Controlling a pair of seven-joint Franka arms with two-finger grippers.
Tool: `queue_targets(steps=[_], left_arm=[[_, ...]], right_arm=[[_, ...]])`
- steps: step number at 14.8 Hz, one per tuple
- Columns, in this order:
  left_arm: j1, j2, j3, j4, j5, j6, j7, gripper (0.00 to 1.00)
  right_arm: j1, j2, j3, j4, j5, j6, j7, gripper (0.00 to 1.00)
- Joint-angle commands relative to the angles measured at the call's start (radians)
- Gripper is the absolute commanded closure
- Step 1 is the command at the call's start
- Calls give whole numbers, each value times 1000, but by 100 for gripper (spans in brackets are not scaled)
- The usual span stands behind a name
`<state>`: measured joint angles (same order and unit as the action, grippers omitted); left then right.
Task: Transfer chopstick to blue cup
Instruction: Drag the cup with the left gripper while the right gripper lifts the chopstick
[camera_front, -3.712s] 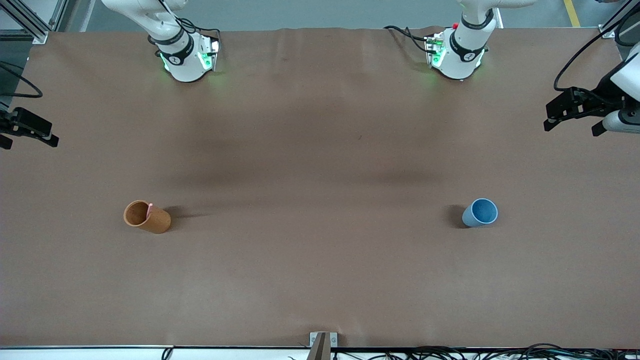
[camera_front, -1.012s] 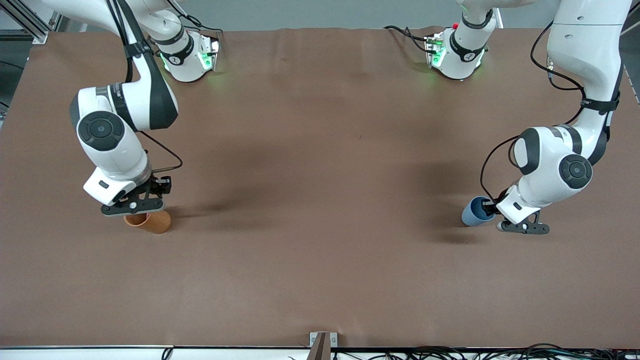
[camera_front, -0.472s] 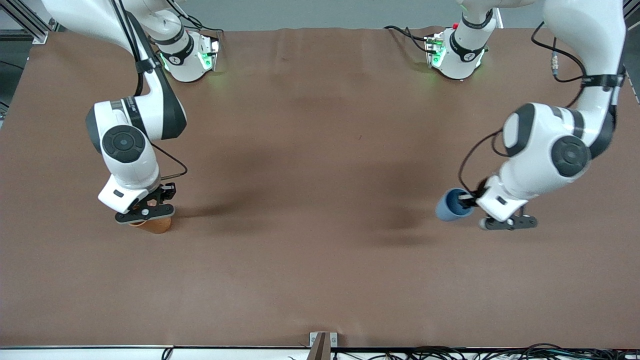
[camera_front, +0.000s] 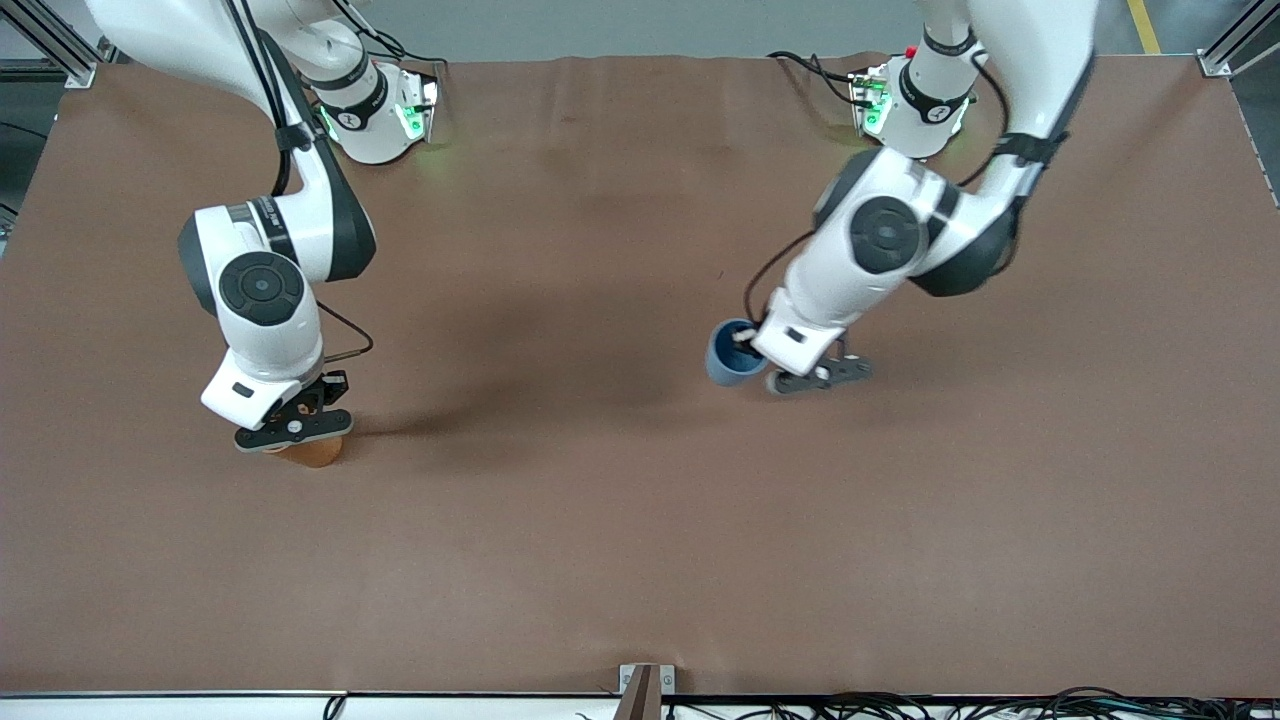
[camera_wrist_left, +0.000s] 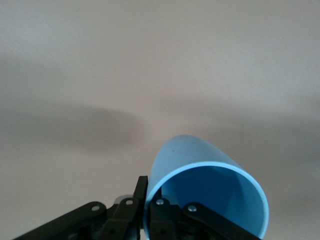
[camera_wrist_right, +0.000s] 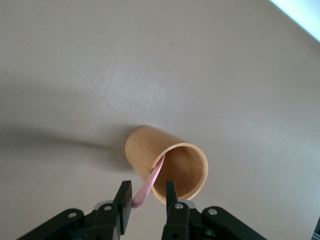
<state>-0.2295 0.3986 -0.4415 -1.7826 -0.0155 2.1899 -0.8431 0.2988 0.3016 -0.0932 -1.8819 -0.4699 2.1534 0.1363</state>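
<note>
Right end effector (camera_wrist_right: 145, 200), fingers apart, is straddling the light, stiff, slippery chopstick (camera_wrist_right: 148, 185) in the orange-brown cup (camera_wrist_right: 167, 167); left end effector (camera_wrist_left: 147, 205) is pinching the blue cup (camera_wrist_left: 210, 192) rim, carrying it.

I see a matt brown table cover (camera_front: 620, 520), slightly creased like paper. The blue cup (camera_wrist_left: 200, 175) looks like smooth matt plastic, the orange-brown cup (camera_wrist_right: 150, 150) like smooth wood, and the pink chopstick (camera_wrist_right: 150, 182) plain and matt.

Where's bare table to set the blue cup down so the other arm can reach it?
Bare cloth lies between the blue cup in the left pincer and the orange-brown cup, and across the whole strip nearer the front camera. It is crowded only at the orange-brown cup, where the right pincer brackets the chopstick.
</note>
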Motion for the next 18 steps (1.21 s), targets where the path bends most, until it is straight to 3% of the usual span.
queue_targets(steps=[1,3,6,12,17,18], left_arm=[[-79,72,14,44,107,22,-135,99],[-123,141,14,83,188,22,-223,99],[-140,180,14,95,259,40,-275,99],[-146,232,14,98,256,133,-278,98],[-148,256,32,100,275,191,-277,96],[-149,269,37,107,296,191,-278,96]], right_arm=[[8,-2,-3,-3,-32,8,9,68],[8,-2,-3,-3,-32,11,9,71],[5,-4,-3,-3,-32,22,9,89],[-6,-21,-11,41,-29,-1,9,94],[-7,-64,-3,207,-3,-236,0,96],[-9,-93,-3,214,43,-269,-1,97]])
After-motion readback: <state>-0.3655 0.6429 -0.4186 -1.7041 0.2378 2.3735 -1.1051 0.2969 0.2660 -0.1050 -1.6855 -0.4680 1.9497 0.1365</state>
